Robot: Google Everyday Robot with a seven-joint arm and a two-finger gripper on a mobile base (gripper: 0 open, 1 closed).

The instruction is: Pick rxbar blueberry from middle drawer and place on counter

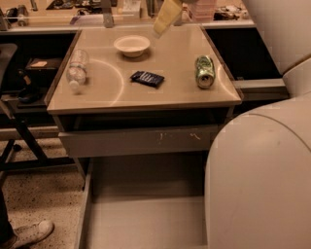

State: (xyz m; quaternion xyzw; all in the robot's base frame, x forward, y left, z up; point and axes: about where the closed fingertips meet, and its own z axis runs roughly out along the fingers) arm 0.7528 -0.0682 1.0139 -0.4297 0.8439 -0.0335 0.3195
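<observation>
The rxbar blueberry (147, 78), a dark navy packet, lies flat on the tan counter (165, 95), near its middle. My gripper (166, 18) is high above the counter's back edge, well clear of the bar, open and empty. Only its yellowish fingers (170, 12) show at the top of the view. The middle drawer (146, 219) stands pulled out below the counter, and the visible part of its grey floor is bare. My arm's pale body covers the right side of the view.
A white bowl (131, 45) stands at the counter's back. A clear plastic bottle (77, 69) lies at its left edge and a green can (204, 71) at its right. The scratched drawer front (141, 140) is above the open drawer. A shoe (29, 233) is at bottom left.
</observation>
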